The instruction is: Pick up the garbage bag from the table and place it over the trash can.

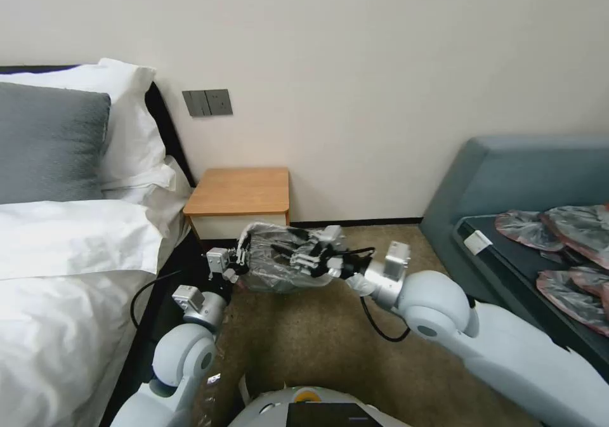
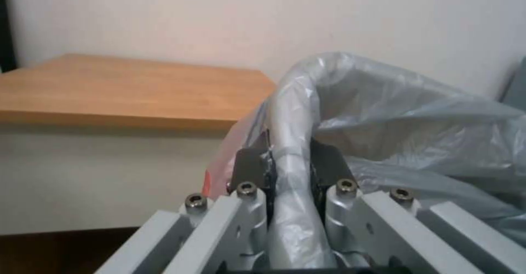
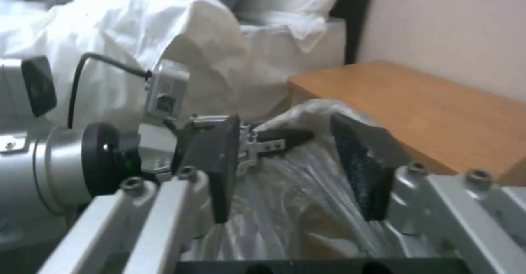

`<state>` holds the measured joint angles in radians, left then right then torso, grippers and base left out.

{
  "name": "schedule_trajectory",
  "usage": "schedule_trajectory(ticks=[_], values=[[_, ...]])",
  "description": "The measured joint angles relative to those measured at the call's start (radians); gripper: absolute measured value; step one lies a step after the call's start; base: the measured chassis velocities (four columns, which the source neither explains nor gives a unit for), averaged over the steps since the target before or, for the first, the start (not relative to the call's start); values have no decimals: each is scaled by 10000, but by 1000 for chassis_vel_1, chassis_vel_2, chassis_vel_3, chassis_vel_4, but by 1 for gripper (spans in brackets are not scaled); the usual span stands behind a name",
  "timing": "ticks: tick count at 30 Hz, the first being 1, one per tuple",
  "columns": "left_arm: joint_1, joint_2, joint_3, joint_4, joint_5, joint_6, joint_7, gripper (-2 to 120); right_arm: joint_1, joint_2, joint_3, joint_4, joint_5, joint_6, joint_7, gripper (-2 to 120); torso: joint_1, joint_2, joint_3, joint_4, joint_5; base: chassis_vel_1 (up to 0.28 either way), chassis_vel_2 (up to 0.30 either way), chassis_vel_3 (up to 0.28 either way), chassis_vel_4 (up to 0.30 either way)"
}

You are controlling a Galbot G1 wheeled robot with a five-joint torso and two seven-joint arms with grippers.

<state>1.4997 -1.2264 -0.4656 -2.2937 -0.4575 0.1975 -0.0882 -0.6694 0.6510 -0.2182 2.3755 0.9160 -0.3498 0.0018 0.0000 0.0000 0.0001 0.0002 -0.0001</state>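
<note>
The garbage bag (image 1: 274, 257), crinkly grey plastic with a pinkish-red edge (image 2: 216, 171), is stretched above the floor in front of the table (image 1: 240, 190). The trash can is covered by the bag; only a rounded rim shape shows through the plastic. My left gripper (image 1: 236, 257) is at the bag's left side, shut (image 2: 290, 159) on the plastic-wrapped rim. My right gripper (image 1: 303, 257) is at the bag's right side, its dark pads (image 3: 367, 171) wide apart over the plastic (image 3: 285, 200), holding nothing. The left gripper (image 3: 274, 138) faces it across the bag.
A bed (image 1: 57, 256) with white bedding and pillows runs along the left. A blue-grey bench (image 1: 507, 179) at the right carries several more folded bags (image 1: 558, 236). Brown carpet (image 1: 304, 344) lies open between me and the bag. A wall switch (image 1: 207, 103) is above the table.
</note>
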Motion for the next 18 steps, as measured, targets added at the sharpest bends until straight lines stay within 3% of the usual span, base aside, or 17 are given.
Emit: schedule_trajectory(ticks=[7,11,18], values=[[101,-25,-78,-249,428,0,201,7,2220,308,-2285,-1008,-20,-489,32,17,0,0,0,-1,2,0,0,0,0],[147,-37,-179,-371,420,-28,230,7,2981,567,-3061,-1498,-23,-789,302,3,0,0,0,-1,1,0,0,0,0],[208,-23,-395,-419,171,-157,344,7,3705,1027,-3802,-2328,214,-962,640,0,0,0,0,-2,0,0,0,0,0]])
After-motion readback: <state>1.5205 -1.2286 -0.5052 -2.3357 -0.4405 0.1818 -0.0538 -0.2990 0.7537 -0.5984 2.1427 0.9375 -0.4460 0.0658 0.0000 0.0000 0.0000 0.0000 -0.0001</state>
